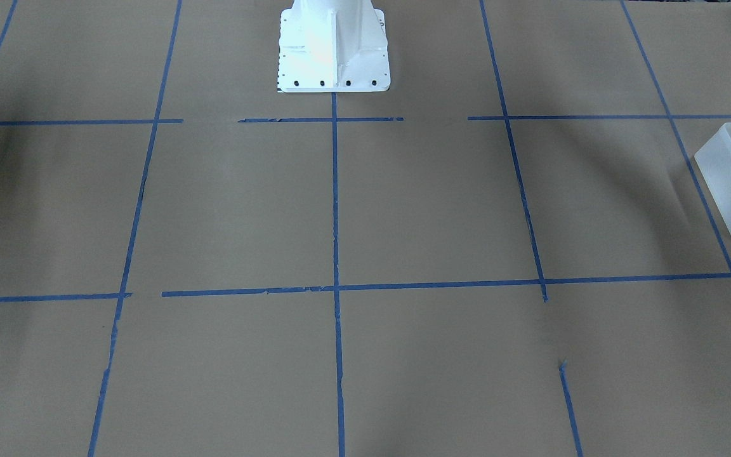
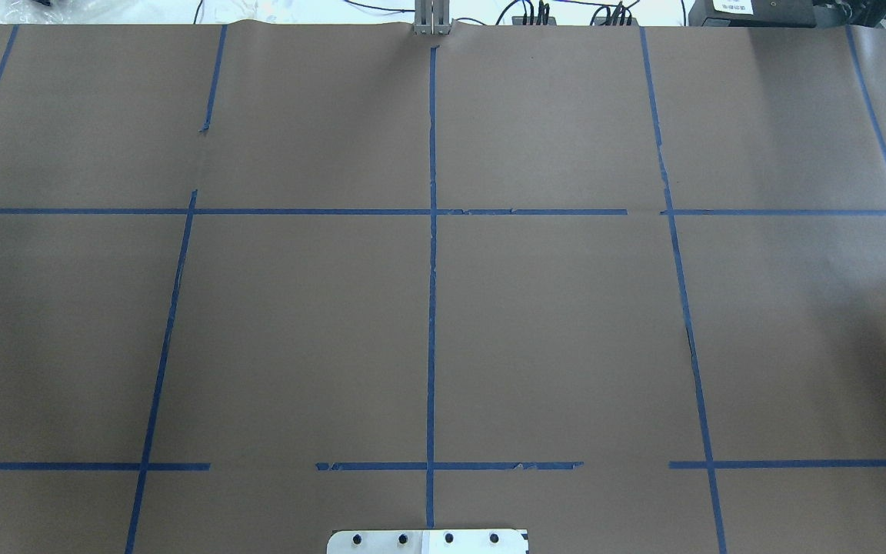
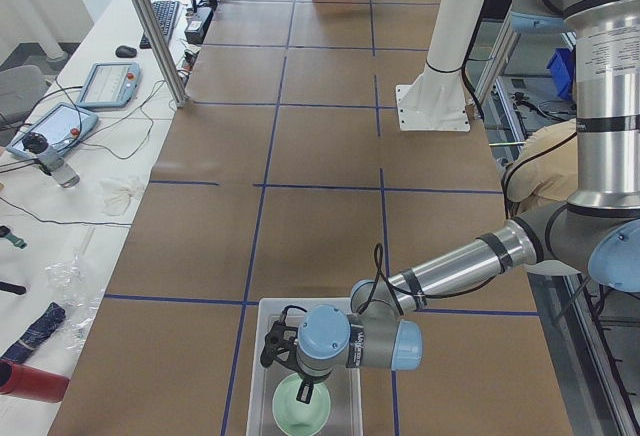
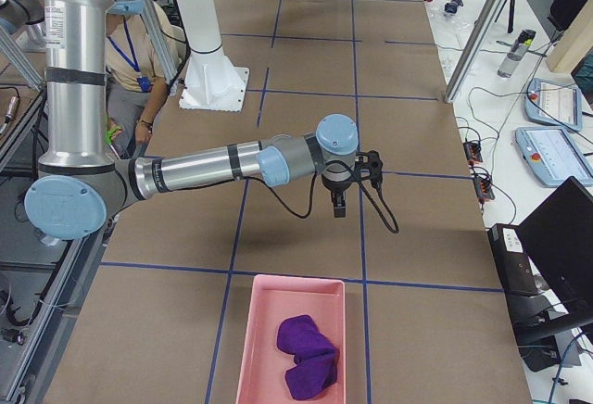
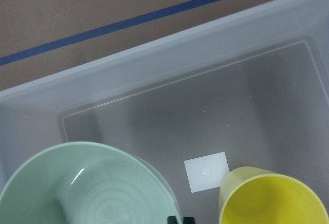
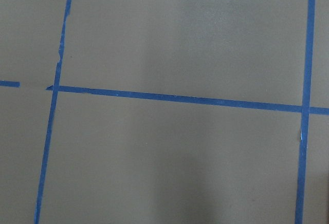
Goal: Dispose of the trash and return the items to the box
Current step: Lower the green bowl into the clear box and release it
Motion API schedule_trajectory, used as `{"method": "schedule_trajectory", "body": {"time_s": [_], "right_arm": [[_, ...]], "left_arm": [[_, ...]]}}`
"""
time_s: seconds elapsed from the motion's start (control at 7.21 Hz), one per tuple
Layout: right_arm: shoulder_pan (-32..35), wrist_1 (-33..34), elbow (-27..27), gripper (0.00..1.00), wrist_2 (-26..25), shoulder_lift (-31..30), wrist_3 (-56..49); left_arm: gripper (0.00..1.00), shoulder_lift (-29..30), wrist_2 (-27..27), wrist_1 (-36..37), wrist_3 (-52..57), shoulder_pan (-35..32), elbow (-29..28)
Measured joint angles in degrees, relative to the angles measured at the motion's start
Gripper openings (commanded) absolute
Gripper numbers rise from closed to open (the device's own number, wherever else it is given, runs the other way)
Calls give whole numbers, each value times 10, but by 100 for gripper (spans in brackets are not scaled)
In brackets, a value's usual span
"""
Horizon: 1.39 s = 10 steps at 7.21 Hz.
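The translucent plastic box point(image 5: 154, 64) sits at the table's left end and holds a pale green bowl point(image 5: 77, 193) and a yellow cup point(image 5: 272, 198). We see the left gripper point(image 3: 303, 388) directly above it, much nearer than the right gripper point(image 4: 338, 205). The left gripper is clenched, but we cannot tell whether the right is released or clenched.

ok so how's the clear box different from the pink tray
The clear box is translucent; the pink tray is opaque pink. The clear box holds a green bowl and a yellow cup; the pink tray holds a purple cloth. Both are rectangular, open-topped, at opposite ends of the table.
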State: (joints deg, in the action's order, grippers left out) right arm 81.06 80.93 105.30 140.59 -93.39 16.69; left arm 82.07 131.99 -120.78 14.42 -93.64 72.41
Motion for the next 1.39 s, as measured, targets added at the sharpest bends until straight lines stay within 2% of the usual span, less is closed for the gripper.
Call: {"method": "schedule_trajectory", "body": {"time_s": [0.28, 0.69, 0.83, 0.97, 1.39], "right_arm": [[-1, 0, -1, 100, 0, 0, 0], [-1, -1, 0, 100, 0, 0, 0], [-1, -2, 0, 100, 0, 0, 0], [-1, -2, 0, 100, 0, -1, 0], [0, -4, 2, 100, -9, -3, -2]], "left_arm": [[99, 3, 0, -6, -1, 6, 0], [100, 3, -6, -32, -2, 7, 8], [100, 1, -4, -25, -5, 6, 37], [100, -3, 6, 6, -28, 5, 91], [100, -6, 63, 112, -189, 25, 263]]}}
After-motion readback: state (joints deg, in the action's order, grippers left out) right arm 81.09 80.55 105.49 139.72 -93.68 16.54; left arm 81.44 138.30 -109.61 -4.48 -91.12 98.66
